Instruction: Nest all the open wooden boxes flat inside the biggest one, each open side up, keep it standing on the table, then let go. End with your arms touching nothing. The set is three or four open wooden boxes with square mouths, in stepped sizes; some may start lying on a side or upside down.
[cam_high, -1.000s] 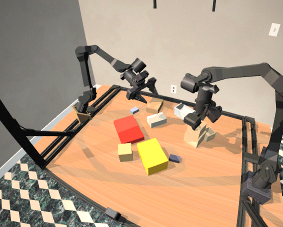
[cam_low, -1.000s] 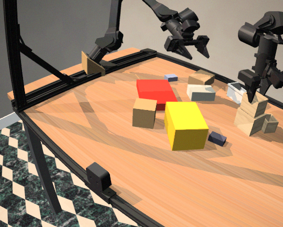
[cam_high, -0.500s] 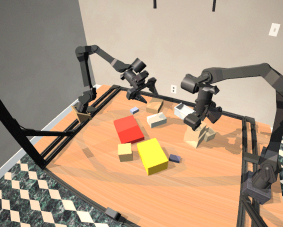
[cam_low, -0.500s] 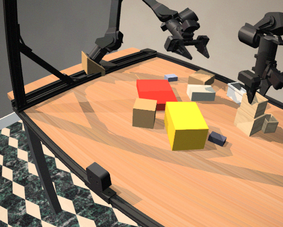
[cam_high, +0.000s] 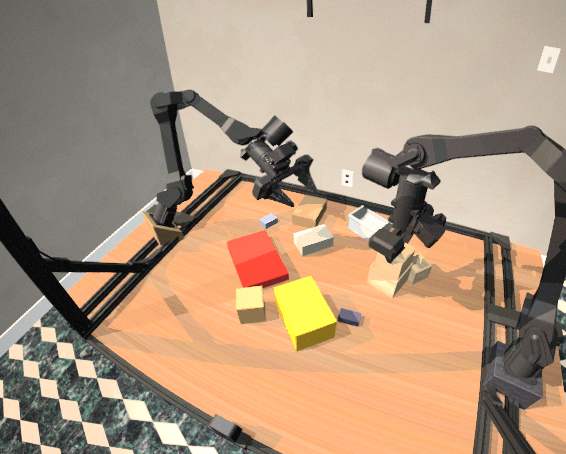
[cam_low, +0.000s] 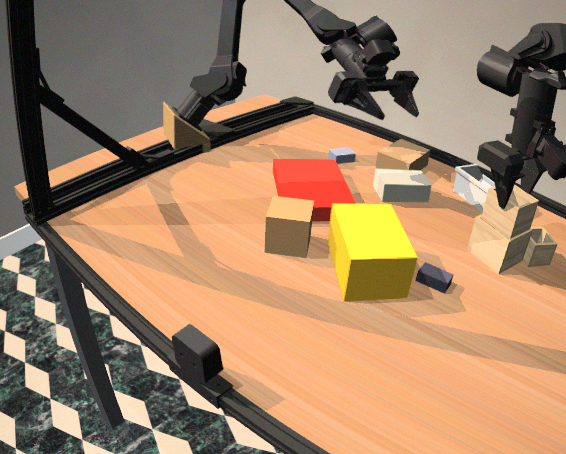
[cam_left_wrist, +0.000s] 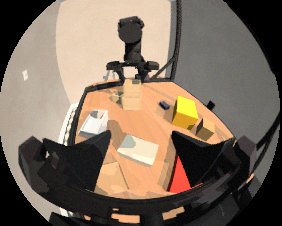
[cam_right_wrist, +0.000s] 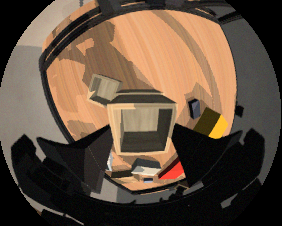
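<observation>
Though only right wrist view bares its depths, right pincer (cam_high: 410, 253) (cam_low: 517, 200) (cam_left_wrist: 132, 78) (cam_right_wrist: 142, 125) grasps upper box (cam_high: 398, 266) (cam_low: 518, 216) (cam_left_wrist: 132, 90) (cam_right_wrist: 142, 120), left pincer (cam_high: 304, 197) (cam_low: 400, 117) (cam_left_wrist: 141, 133) released.

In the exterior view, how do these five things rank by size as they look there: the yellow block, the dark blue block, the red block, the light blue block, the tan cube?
1. Yellow block
2. Red block
3. Tan cube
4. Dark blue block
5. Light blue block

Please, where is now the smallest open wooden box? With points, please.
In the exterior view, the smallest open wooden box (cam_high: 420, 272) (cam_low: 540, 254) (cam_left_wrist: 116, 96) (cam_right_wrist: 105, 88) stands near the right edge, right beside the larger wooden boxes (cam_high: 384, 276) (cam_low: 492, 245) (cam_left_wrist: 132, 102) (cam_right_wrist: 167, 130).
</observation>
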